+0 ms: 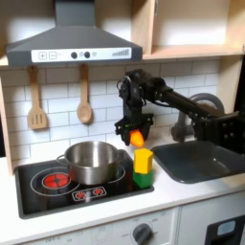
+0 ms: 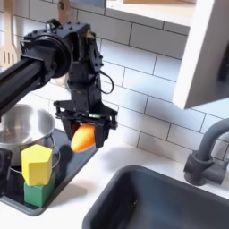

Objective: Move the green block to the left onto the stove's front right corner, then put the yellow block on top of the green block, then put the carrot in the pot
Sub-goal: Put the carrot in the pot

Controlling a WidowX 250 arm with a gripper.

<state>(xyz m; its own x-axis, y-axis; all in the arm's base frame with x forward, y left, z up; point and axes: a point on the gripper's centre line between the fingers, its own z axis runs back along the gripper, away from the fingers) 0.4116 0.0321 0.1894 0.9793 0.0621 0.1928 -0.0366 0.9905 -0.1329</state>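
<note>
Right now I see the gripper [image 2: 83, 131] hanging in the air with its jaws closed on the carrot [image 2: 82, 139]. In the second exterior view the carrot sits between the two black fingers [image 2: 101, 131], its rounded orange end poking out below them; it looks smooth, stubby and bright orange. Its long axis seems to run roughly upright, though the jaws cover the upper part and I cannot tell where its green tip is. In the first exterior view the carrot [image 1: 138, 139] shows as a small orange patch under the gripper [image 1: 136, 133], just above the stacked blocks and to the first exterior view's right of the pot [image 1: 92, 161].

On the stove [image 1: 38, 184] the yellow block [image 1: 143, 160] rests on top of the green block [image 1: 143, 178], the pair standing at the stove's front corner on the first exterior view's right. In the second exterior view the yellow block [image 2: 36, 165] sits slightly twisted on the green block [image 2: 38, 191], both just in front of the pot [image 2: 22, 132]. Both blocks are plain and bright; the green one is cube-like, the yellow one a many-sided prism. The pot is shiny steel and round, standing on the stove [image 2: 16, 201] behind the blocks.

The dark sink [image 2: 170, 201] lies in the white counter [image 2: 98, 174] to the second exterior view's right, with a grey faucet [image 2: 207, 154] behind it.
</note>
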